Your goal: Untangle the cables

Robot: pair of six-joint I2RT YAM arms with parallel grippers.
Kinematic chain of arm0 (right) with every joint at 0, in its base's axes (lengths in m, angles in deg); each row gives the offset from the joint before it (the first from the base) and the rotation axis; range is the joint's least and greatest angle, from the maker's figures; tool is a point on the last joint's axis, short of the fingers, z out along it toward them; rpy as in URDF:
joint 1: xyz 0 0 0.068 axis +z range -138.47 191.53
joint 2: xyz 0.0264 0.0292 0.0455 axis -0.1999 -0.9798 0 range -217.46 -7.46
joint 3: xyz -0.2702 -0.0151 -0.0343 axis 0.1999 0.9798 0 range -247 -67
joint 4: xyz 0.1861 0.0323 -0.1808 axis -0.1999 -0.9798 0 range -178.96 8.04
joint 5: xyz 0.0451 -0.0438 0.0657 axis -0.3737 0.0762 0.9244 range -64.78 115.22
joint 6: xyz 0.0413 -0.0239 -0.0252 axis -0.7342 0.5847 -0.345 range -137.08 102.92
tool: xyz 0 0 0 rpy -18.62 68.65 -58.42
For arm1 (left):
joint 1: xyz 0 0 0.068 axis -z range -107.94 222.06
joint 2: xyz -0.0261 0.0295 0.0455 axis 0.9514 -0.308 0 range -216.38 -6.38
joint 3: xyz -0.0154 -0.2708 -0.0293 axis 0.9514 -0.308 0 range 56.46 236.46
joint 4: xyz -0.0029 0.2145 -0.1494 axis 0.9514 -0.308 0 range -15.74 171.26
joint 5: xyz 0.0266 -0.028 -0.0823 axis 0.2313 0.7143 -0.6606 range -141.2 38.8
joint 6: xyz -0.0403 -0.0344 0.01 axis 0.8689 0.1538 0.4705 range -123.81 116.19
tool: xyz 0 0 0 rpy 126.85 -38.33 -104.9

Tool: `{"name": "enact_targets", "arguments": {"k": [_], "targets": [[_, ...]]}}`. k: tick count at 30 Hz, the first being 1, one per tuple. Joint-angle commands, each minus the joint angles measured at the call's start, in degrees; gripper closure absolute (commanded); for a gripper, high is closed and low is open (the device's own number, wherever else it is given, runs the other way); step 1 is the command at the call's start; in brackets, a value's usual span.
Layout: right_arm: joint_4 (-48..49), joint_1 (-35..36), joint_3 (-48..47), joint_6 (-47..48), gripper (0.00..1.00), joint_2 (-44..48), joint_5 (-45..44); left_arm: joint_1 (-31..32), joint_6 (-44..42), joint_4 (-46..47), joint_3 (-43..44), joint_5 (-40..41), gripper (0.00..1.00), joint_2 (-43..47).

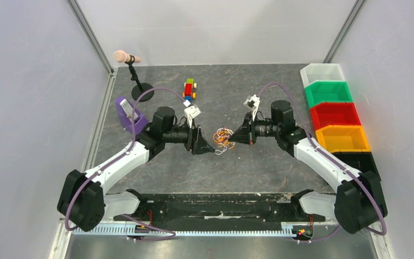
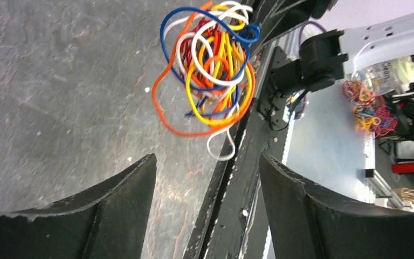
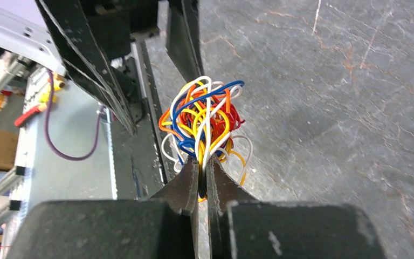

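A dark grey table [image 1: 280, 162] with a mottled, slate-like surface fills the floor of the pale-walled cell. Two white-and-black arms, the left arm [image 1: 118, 162] and the right arm [image 1: 323, 159], bend inward from the near edge and face each other over its middle. Down the right side runs a row of open plastic bins [image 1: 334, 116] in white, green, red, orange and black. At the far left stands a pink-headed microphone on a black round-based stand [image 1: 125, 56]. Near it sits a small toy car of coloured blocks [image 1: 190, 89].

The left gripper [image 2: 207, 162] has its curved black fingers [image 2: 118, 199] spread wide with nothing between them. Their tips stand just short of the bunch.

The right gripper [image 3: 202, 162] has its fingers [image 3: 183, 186] pressed together, pinching several strands.

The cables [image 1: 223, 139], a clump of thin, glossy wires in orange, yellow, red, blue and white, hang between the two grippers over the table's centre. The clump is roughly round, with no clear long axis. Its loops fan out from the right fingertips toward the left gripper. One orange loop and one white loop stray beyond the mass on the left wrist view.

The strands overlap too thickly to follow any single one. Their run inside the pinch is hidden, and the bunch hangs well above the table.
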Motion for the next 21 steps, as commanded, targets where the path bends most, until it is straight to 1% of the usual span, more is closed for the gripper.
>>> {"name": "enact_targets", "arguments": {"k": [1,3,4,5,6,7,8,9,11,13,15,16,18,21], "targets": [[17.45,0.51,2.18,-14.39,1.0,1.03,2.94,3.19,11.88,14.29,1.55,2.07,0.23,-3.17],[21.74,1.27,3.29,-18.33,1.0,0.76,3.26,3.8,15.52,18.19,1.37,2.96,0.23,-4.85],[22.59,1.74,3.47,-19.27,0.98,0.54,3.34,3.9,17.27,19.4,1.69,3.22,0.24,-5.94],[23.19,2.01,3.66,-20.25,0.95,0.42,3.41,3.82,18.32,19.63,2.25,3.55,0.33,-6.85],[23.85,2.04,3.91,-21.04,0.93,0.11,3.69,3.81,18.9,19.8,2.69,3.73,0.5,-7.53],[23.87,1.84,4.05,-21.76,0.92,-0.03,3.85,3.61,18.49,19.48,3.01,3.7,0.63,-7.68],[22.56,1.32,3.85,-21.25,0.91,-0.28,4.03,3.16,17.88,18.5,3.14,4.16,0.83,-7.33],[20.34,0.45,3.28,-20.13,0.91,-0.42,4.14,2.44,17.4,17.52,2.94,4.34,0.97,-6.74],[12.34,-1.96,1.58,-14.99,0.91,-0.5,3.44,0.09,16.02,14.69,2.32,3.59,0.98,-4.54],[0.84,-3.94,-1.54,-4.3,0.95,-0.41,-1.09,-2.22,13.02,9.32,1.99,1.96,0.98,-2.53],[-8.84,-4.29,-4.02,4.95,1.0,-0.41,-6.33,-3.98,9.25,3.87,1.65,0.95,0.98,-0.24],[-11.28,-4.29,-4.61,7.45,1.0,-0.32,-9.18,-4.61,7.11,1.24,1.39,0.72,0.98,0.89],[-14.66,-4.61,-5.21,11.65,1.0,-0.29,-12.21,-5.68,3.07,-3.24,1.43,0.66,0.98,3.16],[-17.65,-5.94,-6.72,15.28,1.0,-0.57,-16.79,-8.59,-2.29,-10.01,1.96,0.95,0.98,5.15]]}}
